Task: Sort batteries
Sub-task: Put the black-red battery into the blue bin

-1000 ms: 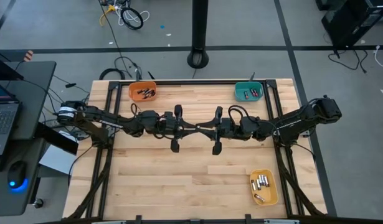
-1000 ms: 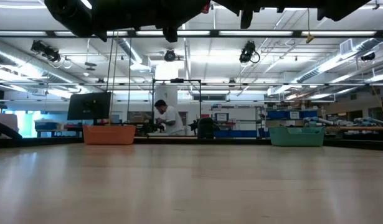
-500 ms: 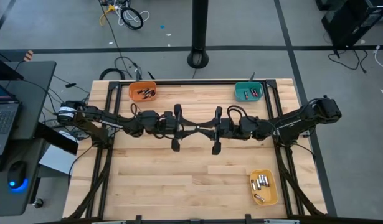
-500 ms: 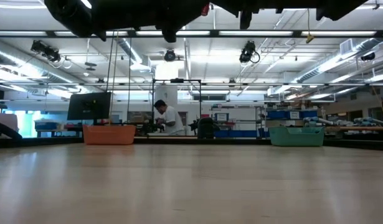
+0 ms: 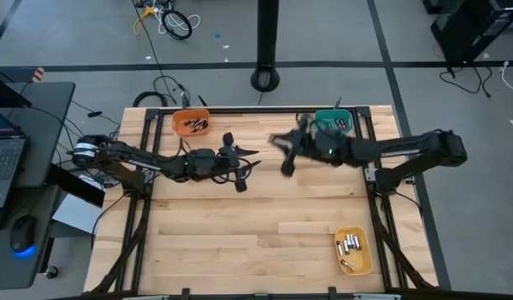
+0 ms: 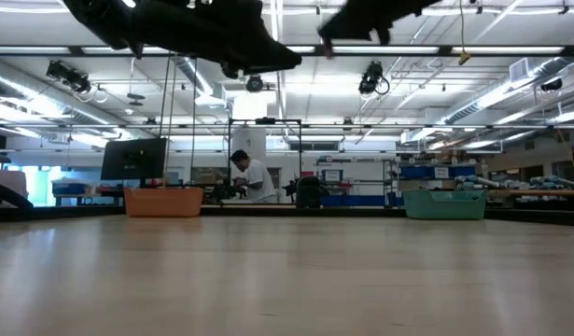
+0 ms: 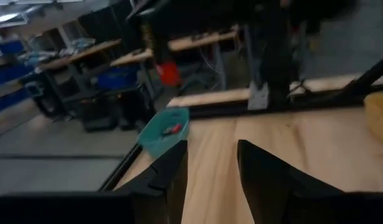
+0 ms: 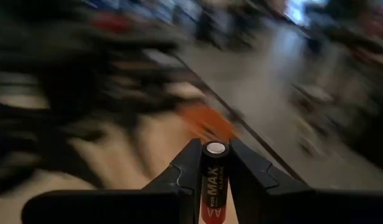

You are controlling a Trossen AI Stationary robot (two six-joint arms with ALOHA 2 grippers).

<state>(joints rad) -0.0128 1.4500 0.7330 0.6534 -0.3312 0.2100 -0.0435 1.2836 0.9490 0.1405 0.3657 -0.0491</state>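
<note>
Right end effector [image 8: 215,163] clamped on a black battery [image 8: 214,180], held above the counter [image 5: 239,233] between the orange and teal bins [image 5: 332,122]. Left end effector [image 7: 211,162] parted, empty, above the counter near the orange bin [image 5: 191,122]. More batteries [image 5: 349,247] in the yellow bin [image 5: 360,267], far from the teal one.

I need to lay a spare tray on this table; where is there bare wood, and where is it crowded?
Bare wood: the near half, between the table's near-left corner and the yellow bin. Crowded: the far strip between the orange bin and teal bin, where the left gripper and right gripper hover.
</note>
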